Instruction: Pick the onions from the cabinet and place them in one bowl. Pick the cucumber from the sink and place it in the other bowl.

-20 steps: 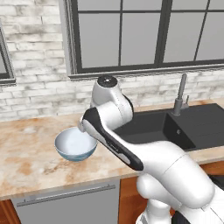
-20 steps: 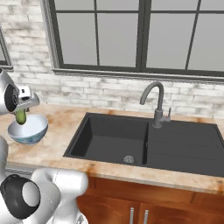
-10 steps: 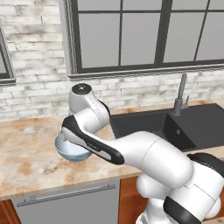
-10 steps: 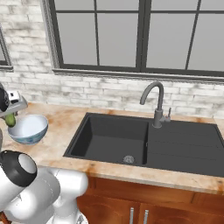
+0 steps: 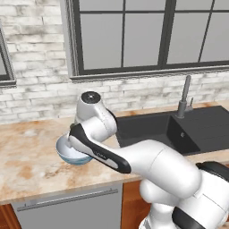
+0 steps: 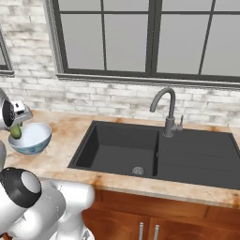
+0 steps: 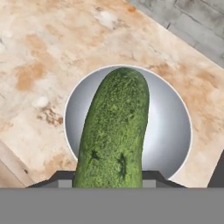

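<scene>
Cucumber (image 7: pixel 114 131) clamped in the gripper (image 6: pixel 17 125), hanging lengthwise directly above the light blue bowl (image 7: pixel 168 131), tip over the hollow, not yet touching it. Bowl standing on the marbled surface (image 6: pixel 61 154), left of the sink (image 6: pixel 154 150), about midway between the wall and the front edge. Risks noted: release from this height likely to bounce the cucumber off the glossy wall and out onto the surface; long body may bridge the rim and roll off; descent off-centre could strike the rim and shove the bowl toward the edge.
</scene>
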Available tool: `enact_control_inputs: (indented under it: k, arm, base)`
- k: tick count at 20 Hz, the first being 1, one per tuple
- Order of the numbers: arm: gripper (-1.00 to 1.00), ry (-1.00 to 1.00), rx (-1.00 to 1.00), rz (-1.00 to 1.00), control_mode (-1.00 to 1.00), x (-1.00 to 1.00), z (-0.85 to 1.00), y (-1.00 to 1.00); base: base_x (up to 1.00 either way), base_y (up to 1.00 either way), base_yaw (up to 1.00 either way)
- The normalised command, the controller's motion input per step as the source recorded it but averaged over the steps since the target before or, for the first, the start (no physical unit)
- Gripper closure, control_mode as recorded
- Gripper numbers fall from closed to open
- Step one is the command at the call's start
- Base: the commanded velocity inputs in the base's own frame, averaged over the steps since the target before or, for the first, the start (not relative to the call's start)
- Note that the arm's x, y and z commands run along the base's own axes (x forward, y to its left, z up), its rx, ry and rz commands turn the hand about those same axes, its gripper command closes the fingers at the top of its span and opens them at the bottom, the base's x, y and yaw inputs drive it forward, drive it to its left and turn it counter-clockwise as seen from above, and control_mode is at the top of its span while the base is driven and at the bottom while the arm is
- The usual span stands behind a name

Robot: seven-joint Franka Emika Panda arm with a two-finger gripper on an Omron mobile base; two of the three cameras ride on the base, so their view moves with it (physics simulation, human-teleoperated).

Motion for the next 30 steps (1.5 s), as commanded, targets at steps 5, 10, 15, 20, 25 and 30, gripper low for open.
enact_control_inputs:
  k: [5,10,15,20,25,30]
  arm:
    - [1.00,-0.11,0.00,0.13,-1.00,0.01,-0.11,-0.15]
    - [1.00,-0.03,0.00,0.09,-1.00,0.17,-0.27,0.00]
    - [1.00,0.00,0.00,0.07,-1.00,0.13,-0.33,-0.03]
    - [1.00,0.00,0.00,0.06,-1.00,0.03,-0.30,-0.01]
    - [1.00,0.06,0.00,0.03,-1.00,0.09,-0.03,0.00]
    - [1.00,0.17,-0.04,0.00,-1.00,0.28,0.22,0.08]
  base:
    - [0.00,0.00,0.00]
    - [0.00,0.00,0.00]
    - [0.00,0.00,0.00]
    - [0.00,0.00,0.00]
    - [0.00,0.00,0.00]
    - [0.00,0.00,0.00]
